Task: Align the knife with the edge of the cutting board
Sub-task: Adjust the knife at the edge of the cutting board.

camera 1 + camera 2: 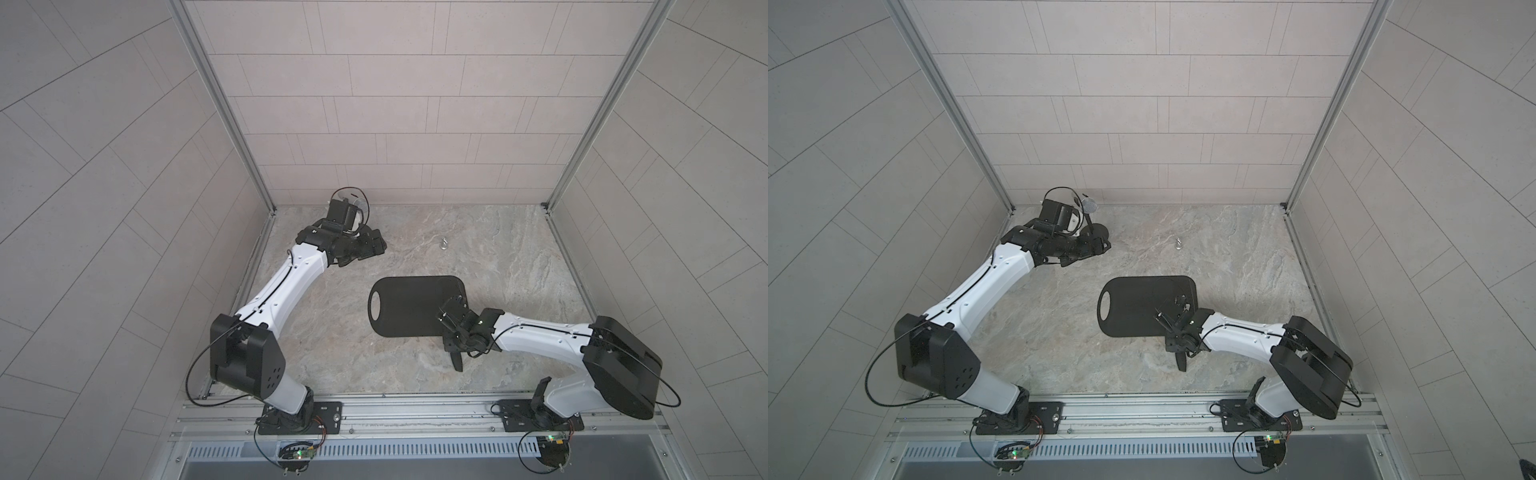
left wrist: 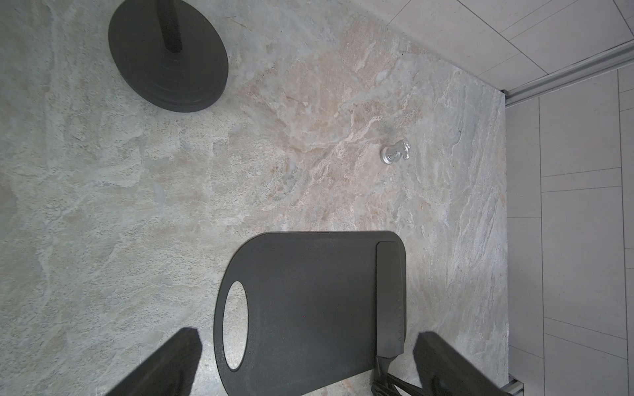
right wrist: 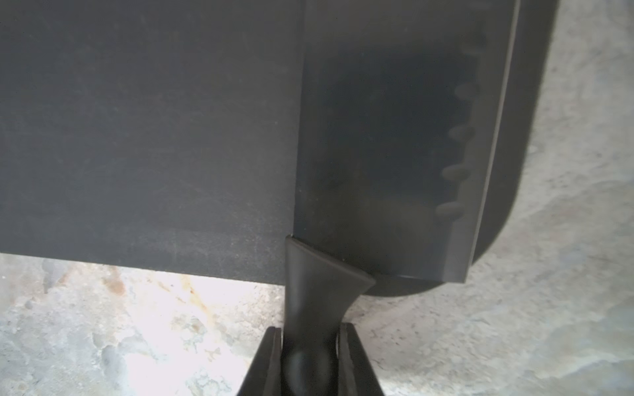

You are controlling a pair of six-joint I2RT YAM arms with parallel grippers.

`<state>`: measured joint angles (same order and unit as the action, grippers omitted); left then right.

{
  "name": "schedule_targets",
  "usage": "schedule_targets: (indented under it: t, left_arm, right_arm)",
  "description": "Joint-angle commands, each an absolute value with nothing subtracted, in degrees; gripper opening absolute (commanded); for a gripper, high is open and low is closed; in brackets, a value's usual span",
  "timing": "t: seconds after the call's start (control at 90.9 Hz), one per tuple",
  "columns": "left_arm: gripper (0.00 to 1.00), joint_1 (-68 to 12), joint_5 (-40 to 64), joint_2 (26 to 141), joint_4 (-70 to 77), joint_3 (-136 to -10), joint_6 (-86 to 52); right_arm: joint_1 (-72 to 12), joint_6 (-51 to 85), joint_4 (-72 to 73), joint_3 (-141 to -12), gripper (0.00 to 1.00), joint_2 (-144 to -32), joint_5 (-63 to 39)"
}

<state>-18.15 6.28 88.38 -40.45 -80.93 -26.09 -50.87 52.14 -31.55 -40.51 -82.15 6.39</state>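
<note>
The black cutting board (image 1: 403,307) (image 1: 1133,309) lies flat on the stone table, its oval hole at the left end. The black knife (image 2: 389,298) rests with its blade (image 3: 384,154) flat on the board (image 3: 137,137), along the short edge away from the hole. Its handle (image 1: 457,361) sticks out past the board's near edge. My right gripper (image 3: 310,336) (image 1: 453,340) is shut on that handle, a finger pressed against each side. My left gripper (image 1: 365,253) (image 2: 308,336) hovers open and empty at the back left, well away from the board (image 2: 302,301).
A microphone stand's round black base (image 2: 168,55) stands at the back left, beside my left wrist. A small silver piece (image 1: 444,243) (image 2: 394,154) sits on the table behind the board. Tiled walls close in the left, right and back.
</note>
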Motion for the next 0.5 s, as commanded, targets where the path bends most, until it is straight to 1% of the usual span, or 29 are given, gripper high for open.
schedule_targets:
  t: [0.0, 0.484]
  left_arm:
    - [1.00, -18.53, 6.11, 87.95, -41.57, -80.95, -25.14]
    - [1.00, -18.53, 6.08, 87.81, -41.57, -80.95, -25.09]
  right_arm:
    - [-50.38, 52.51, -35.45, -39.33, 0.21, -81.56, 8.26]
    - [-49.53, 52.38, -35.33, -39.02, 0.21, -81.37, 8.56]
